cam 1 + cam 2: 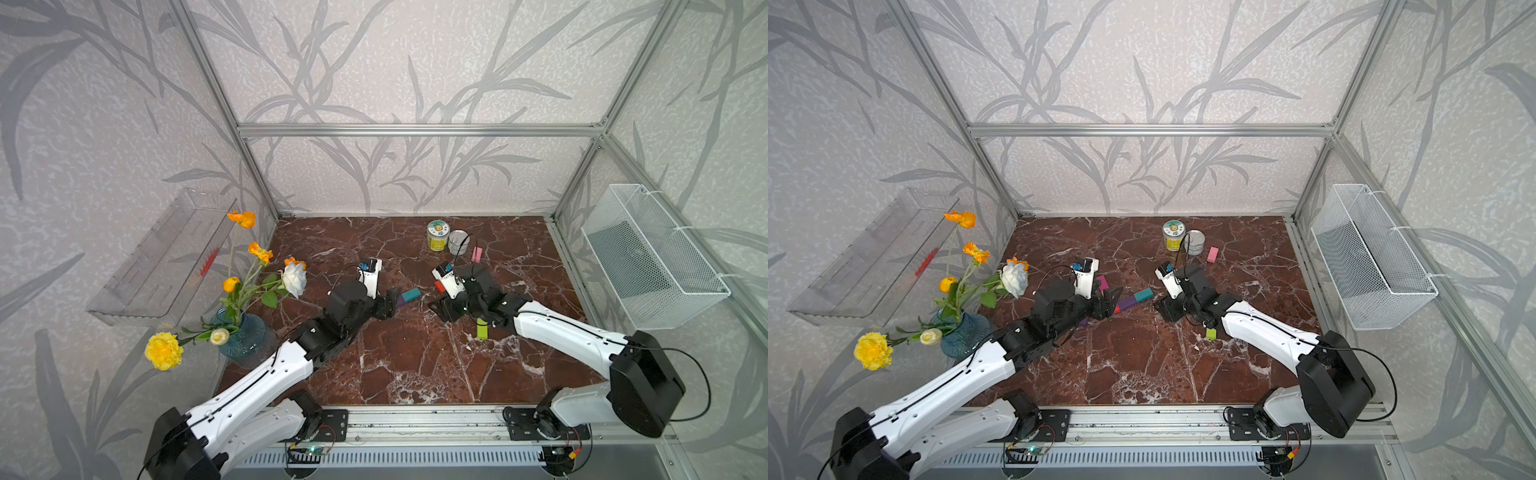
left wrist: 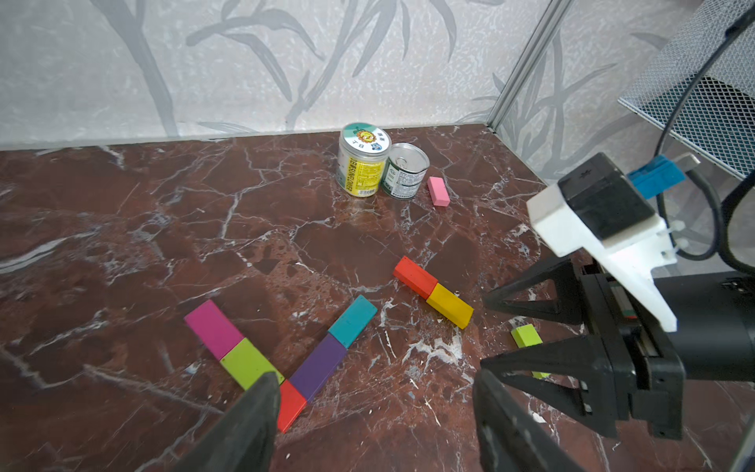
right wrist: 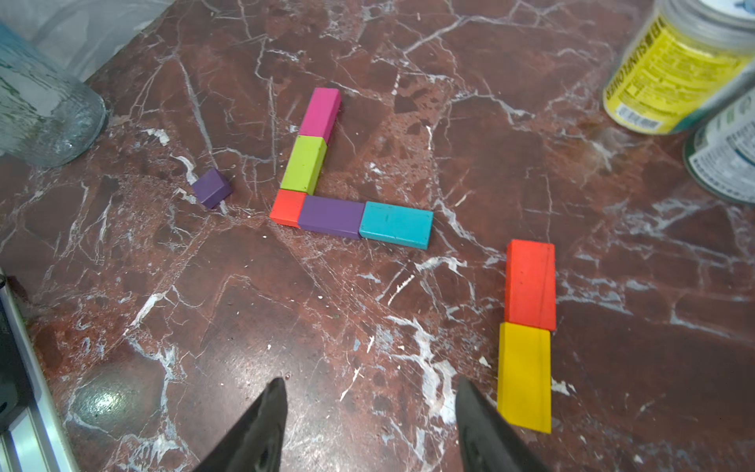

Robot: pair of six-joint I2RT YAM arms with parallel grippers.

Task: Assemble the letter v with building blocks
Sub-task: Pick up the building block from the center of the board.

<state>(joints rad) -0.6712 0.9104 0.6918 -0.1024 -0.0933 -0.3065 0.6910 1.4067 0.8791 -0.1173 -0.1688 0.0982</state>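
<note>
The letter v lies flat on the marble: a magenta block (image 3: 320,112) and a lime block (image 3: 304,163) form one row, a purple block (image 3: 331,216) and a teal block (image 3: 396,224) the other, meeting at a red corner cube (image 3: 288,206). Apart from it, a red block (image 3: 530,284) and a yellow block (image 3: 524,376) lie end to end. My left gripper (image 2: 376,380) hovers open beside the corner, holding nothing. My right gripper (image 3: 371,384) is open and empty next to the yellow block. A small purple cube (image 3: 211,187), a pink block (image 2: 438,191) and a lime block (image 2: 527,335) lie loose.
Two tin cans (image 1: 437,235) (image 1: 457,242) stand at the back near the pink block. A blue glass vase of flowers (image 1: 241,336) stands at the table's left edge. A wire basket (image 1: 652,257) hangs on the right wall and a clear shelf (image 1: 162,257) on the left.
</note>
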